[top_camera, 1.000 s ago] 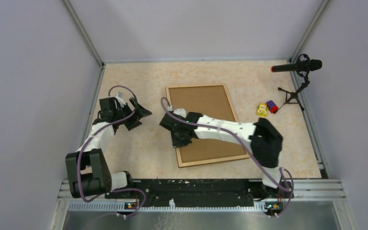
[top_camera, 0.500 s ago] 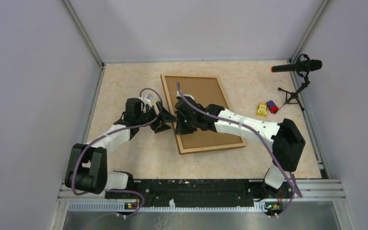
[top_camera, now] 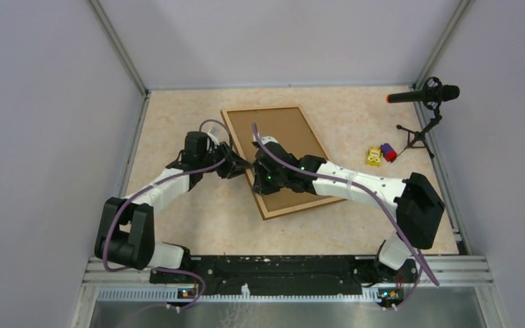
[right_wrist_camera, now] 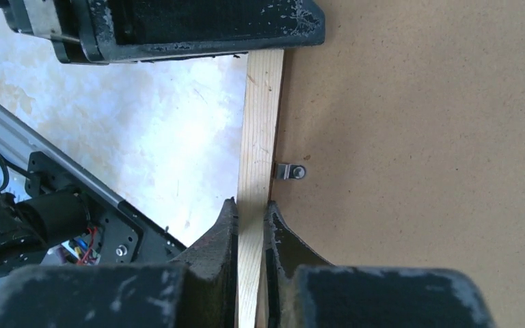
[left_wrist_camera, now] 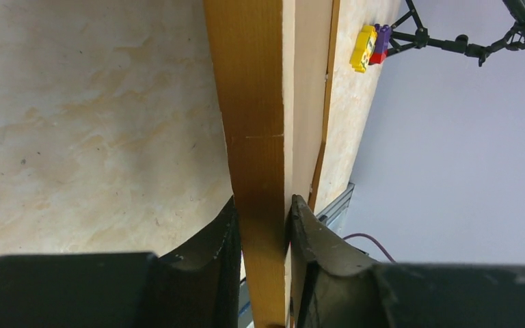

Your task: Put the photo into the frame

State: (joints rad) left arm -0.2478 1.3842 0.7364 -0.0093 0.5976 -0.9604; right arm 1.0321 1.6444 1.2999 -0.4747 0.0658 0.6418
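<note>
A: Where are we seeing the frame now?
B: We are seeing it on the middle of the table, turned at an angle, with the brown back board facing up. Its left long side is sitting between the two arms.
A: What is the left gripper doing?
B: It is pinching that left side of the frame. In the left wrist view we are looking at both fingers pressing on the wooden rail from two sides.
A: Is the right gripper doing the same?
B: Yes, it is pinching the same rail, just beside the left one and a little nearer to the arm bases. In the right wrist view its fingers are pressing on the light wood, one outside and one on the back board side, near a small metal clip.
A: Is the frame lying flat?
B: No, the gripped side is lifted off the table.
A: What else are we noticing?
B: Yellow and purple toy blocks are lying to the right of the frame, apart from it, and a microphone is standing at the far right corner.
</note>
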